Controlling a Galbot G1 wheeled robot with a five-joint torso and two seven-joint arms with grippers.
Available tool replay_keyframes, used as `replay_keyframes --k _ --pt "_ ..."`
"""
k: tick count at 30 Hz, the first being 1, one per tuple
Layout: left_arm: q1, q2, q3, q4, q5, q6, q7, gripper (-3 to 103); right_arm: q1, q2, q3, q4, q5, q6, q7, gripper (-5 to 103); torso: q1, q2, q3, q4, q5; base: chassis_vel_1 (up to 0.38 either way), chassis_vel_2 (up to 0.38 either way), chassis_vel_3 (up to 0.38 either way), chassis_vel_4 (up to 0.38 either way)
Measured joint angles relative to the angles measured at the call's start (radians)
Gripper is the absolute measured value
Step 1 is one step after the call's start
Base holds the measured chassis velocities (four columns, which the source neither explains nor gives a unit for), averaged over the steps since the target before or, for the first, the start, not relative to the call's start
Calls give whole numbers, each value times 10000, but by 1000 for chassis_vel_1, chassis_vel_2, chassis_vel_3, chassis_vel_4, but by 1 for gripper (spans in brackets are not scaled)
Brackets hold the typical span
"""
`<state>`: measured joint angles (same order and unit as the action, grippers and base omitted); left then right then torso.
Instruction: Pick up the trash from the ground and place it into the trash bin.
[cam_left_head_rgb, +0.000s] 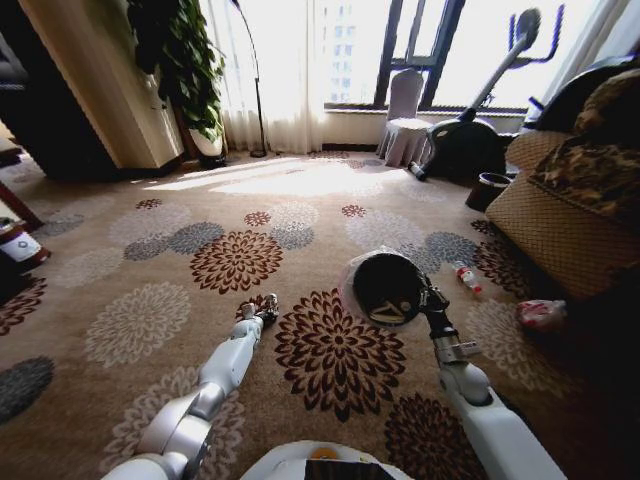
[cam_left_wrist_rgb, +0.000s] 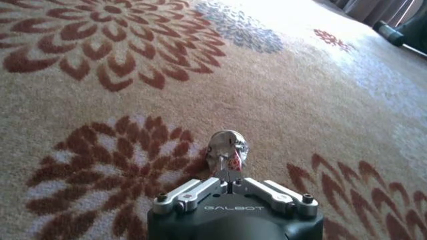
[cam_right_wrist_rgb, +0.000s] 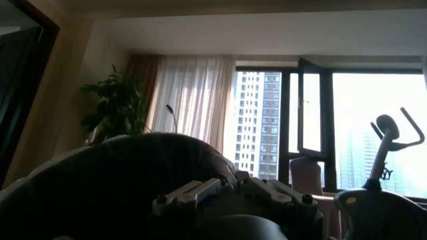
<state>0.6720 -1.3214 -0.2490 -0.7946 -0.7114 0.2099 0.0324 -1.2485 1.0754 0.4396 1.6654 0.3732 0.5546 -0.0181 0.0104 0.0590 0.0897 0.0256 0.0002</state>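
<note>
As the head view shows it, the left gripper (cam_left_head_rgb: 266, 309) is held low over the patterned carpet (cam_left_head_rgb: 150, 270), closed on a small crumpled piece of trash (cam_left_head_rgb: 258, 303). The right gripper (cam_left_head_rgb: 428, 298) is clamped on the rim of the trash bin (cam_left_head_rgb: 388, 288), which is tipped so its dark opening faces the camera (the pale liner bag shows around the rim). A small clear bottle with a red cap (cam_left_head_rgb: 467, 278) lies on the carpet just beyond the bin, and a pink bag (cam_left_head_rgb: 541, 315) lies near the foot of the sofa (cam_left_head_rgb: 560, 225).

In the left wrist view, the left gripper (cam_left_wrist_rgb: 229, 172) has its fingers pinched together on the piece of trash (cam_left_wrist_rgb: 227, 148), a silvery wad with red and white print, above a red flower of the carpet (cam_left_wrist_rgb: 300, 100).

In the right wrist view, the right gripper (cam_right_wrist_rgb: 235, 182) grips the trash bin (cam_right_wrist_rgb: 113, 190), whose dark wall rises in front of the window (cam_right_wrist_rgb: 313, 130) and a potted plant (cam_right_wrist_rgb: 117, 107)
</note>
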Motion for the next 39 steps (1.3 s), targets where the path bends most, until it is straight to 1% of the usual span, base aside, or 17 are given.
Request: replay_keyframes --k 2,5,7,10,12,13,15,17,18,19,21,24,27,28,30,31,39 --pt "273 133 -3 -526 -413 42 -69 0 78 39 -54 -48 -1 16 1 0 0 0 0 2 -7 0 0 0 0" --pt "1178 555 -154 -2427 -1609 333 -302 0 281 59 -208 -301 -12 87 -3 0 0 0 0 7 -2 0 0 0 0" --pt "1536 755 -217 -3181 -1839 443 -382 0 389 74 -226 -424 -18 120 -2 0 0 0 0 6 1 0 0 0 0" --pt "1754 952 -195 -3474 -1340 384 -421 -3 535 141 -265 -504 -17 130 5 0 -1 1 -1 1 -1 0 0 0 0" --pt "1647 1005 -70 -2940 -442 163 -379 1 607 201 -370 -527 -34 139 4 0 0 1 0 5 -5 0 0 0 0" --pt "1349 931 71 -2228 33 -17 -293 11 592 215 -463 -490 -64 135 0 0 0 0 1 9 -1 0 0 0 0" --pt "1205 860 137 -1917 254 -100 -272 11 562 215 -482 -448 -77 128 0 0 0 0 0 8 2 0 0 0 0" --pt "666 557 393 -891 1033 -521 -165 23 442 181 -450 -308 -104 114 -2 0 0 0 0 3 -10 0 0 0 0" --pt "666 557 393 -891 1033 -521 -165 23 442 181 -450 -308 -104 114 -2 0 0 0 0 3 -10 0 0 0 0" --pt "335 352 477 -369 1398 -722 -141 33 329 135 -358 -237 -105 106 -2 0 0 0 0 -1 -1 0 0 0 0" --pt "141 231 507 -51 1548 -785 -134 33 254 109 -289 -197 -103 101 -1 0 0 0 0 -2 2 0 0 0 0" --pt "-284 -21 553 742 1817 -888 -64 44 90 74 -124 -108 -94 97 1 0 0 0 0 -3 -4 0 0 0 0" --pt "-1020 -501 201 2528 2863 -1220 237 60 -102 79 38 -13 -94 96 0 0 0 0 0 5 1 0 0 0 0" --pt "-1467 -998 -116 3519 3140 -1245 521 71 -311 95 199 141 -95 79 0 0 -1 3 -2 1 2 0 0 0 0" --pt "-1458 -1055 -122 3546 3154 -1193 605 76 -365 85 244 176 -95 79 -4 0 0 3 -2 -6 -19 0 0 0 0" --pt "-1411 -1072 -124 3502 3155 -1177 701 82 -414 76 323 187 -96 78 0 0 0 2 -1 -4 -8 0 0 0 0" --pt "-1007 -777 65 2664 2877 -885 865 63 -479 117 458 188 -100 74 0 0 1 2 1 4 0 0 0 0 0"
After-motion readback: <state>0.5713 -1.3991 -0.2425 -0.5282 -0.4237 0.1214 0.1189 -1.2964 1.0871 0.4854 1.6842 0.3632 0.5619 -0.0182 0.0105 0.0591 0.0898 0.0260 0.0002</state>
